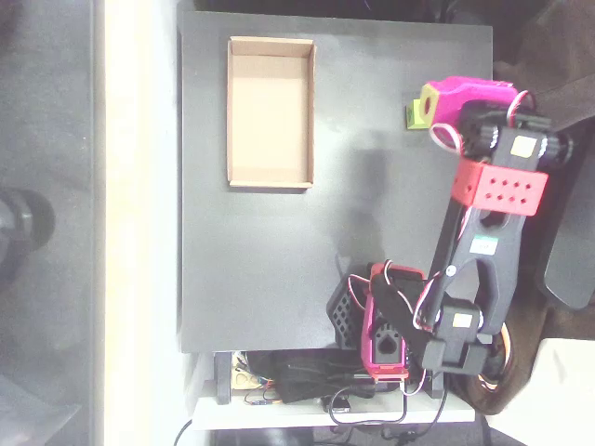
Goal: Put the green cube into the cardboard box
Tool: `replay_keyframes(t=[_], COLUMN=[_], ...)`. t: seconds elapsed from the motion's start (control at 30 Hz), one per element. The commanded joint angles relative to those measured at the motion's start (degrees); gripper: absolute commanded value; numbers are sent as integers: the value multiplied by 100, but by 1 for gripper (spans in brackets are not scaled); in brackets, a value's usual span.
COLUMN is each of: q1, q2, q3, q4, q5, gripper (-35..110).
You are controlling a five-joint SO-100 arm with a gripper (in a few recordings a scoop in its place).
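The pincer (429, 108) sits near the top right of the dark table (270, 279), seen from above. It is pink, with a yellow-green square face on its tip. Right at that tip, a small green corner peeks out. That is the cube (410, 114). It touches the pincer, or is almost touching it, on the pincer's left side and a tiny bit lower in the picture.

I cannot tell if the pincer is wide or narrow, because the pink top hides its fingers. I also cannot tell if it has the cube squeezed yet or is just over it.

The box (271, 112) lies well apart from the pincer, straight off to its left in the picture, at about the same height. Its long side runs up and down the picture, so it is a tall target and its long side faces the pincer. It has nothing in it.

I think the big thing for the next move is this: the cube must go straight left from the pincer, across bare table. The arm (491, 232) would have to swing that way and reach out over the near wall of the box.
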Motion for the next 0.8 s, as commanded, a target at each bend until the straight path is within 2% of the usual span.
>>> replay_keyframes(t=[0.0,0.1,0.47,0.77], q1=[149,149,149,149], q2=[-185,-466,-1090,-1635], q3=[-448,-721,-870,-870], q4=[35,35,35,35], q5=[26,26,26,26], gripper=[3,6,32,37])
